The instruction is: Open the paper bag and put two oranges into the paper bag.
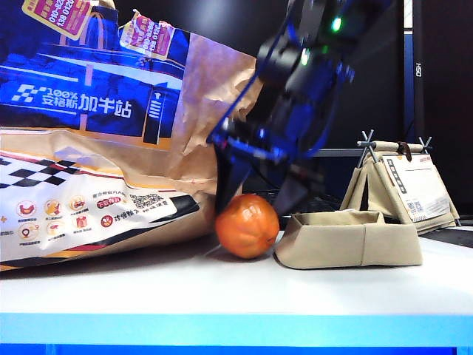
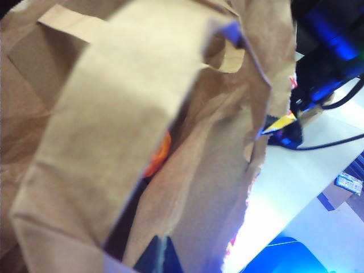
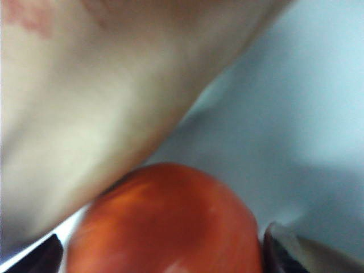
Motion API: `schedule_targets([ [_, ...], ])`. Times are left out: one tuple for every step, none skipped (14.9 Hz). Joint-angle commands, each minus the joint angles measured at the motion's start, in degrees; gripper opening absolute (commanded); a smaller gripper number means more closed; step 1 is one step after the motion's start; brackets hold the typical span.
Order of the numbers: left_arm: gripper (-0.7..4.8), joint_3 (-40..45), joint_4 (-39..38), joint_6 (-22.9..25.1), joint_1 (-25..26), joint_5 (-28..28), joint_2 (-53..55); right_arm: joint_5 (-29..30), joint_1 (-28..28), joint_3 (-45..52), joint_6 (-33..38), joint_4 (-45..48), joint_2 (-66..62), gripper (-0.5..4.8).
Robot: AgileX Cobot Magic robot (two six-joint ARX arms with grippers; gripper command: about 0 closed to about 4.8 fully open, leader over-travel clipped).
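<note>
While the round glossy orange (image 1: 247, 225) sits on the white bench (image 1: 222, 288), touching the big brown paper bag (image 1: 96, 148), the right gripper (image 1: 255, 194) hangs wide open around it, ready to squeeze and lift. Another orange (image 2: 161, 153) peeks inside the bag, which stands upright, mouth facing up. Up at the bag's mouth, the left gripper is closed.

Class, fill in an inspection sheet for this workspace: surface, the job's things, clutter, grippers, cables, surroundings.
Surface: white table, blue front edge.
Job's things: paper bag on the left; one orange on the table beside it; orange patch inside the bag, likely the second.
Clutter: beige tray; small tent-shaped stand behind.
Grippers: right gripper open, straddling the orange; left gripper unseen, shut, at the bag's mouth.
Cables: black cable on the table.
Surroundings: dark backdrop.
</note>
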State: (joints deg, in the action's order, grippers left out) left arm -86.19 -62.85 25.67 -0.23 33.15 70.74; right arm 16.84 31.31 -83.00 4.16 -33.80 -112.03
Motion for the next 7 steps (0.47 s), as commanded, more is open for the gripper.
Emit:
schedule_targets([
  [-0.06,-0.2,0.1,-0.2,0.0,0.1,-0.2,1.1,0.1,0.0,0.8,0.2,-2.5,4.71],
  [-0.06,-0.2,0.1,-0.2,0.1,0.1,-0.2,1.1,0.2,0.0,0.8,-0.1,-3.7,4.32],
  [-0.06,-0.2,0.1,-0.2,0.1,0.0,-0.2,1.1,0.2,0.0,0.9,-0.3,-4.2,3.56],
  [-0.06,-0.2,0.2,-0.2,0.1,0.0,-0.2,1.1,0.2,0.0,0.9,-0.8,-4.3,2.25],
  [-0.06,-0.2,0.3,-0.2,0.1,0.1,-0.2,1.1,0.2,0.0,1.6,-1.2,-4.2,1.57],
  [-0.06,-0.2,0.4,-0.2,0.1,0.1,-0.2,1.1,0.2,-0.1,2.1,-1.9,-4.0,1.05],
  [-0.06,-0.2,0.4,-0.2,0.1,0.1,-0.1,1.1,0.2,-0.1,2.1,-2.7,-3.6,0.58],
])
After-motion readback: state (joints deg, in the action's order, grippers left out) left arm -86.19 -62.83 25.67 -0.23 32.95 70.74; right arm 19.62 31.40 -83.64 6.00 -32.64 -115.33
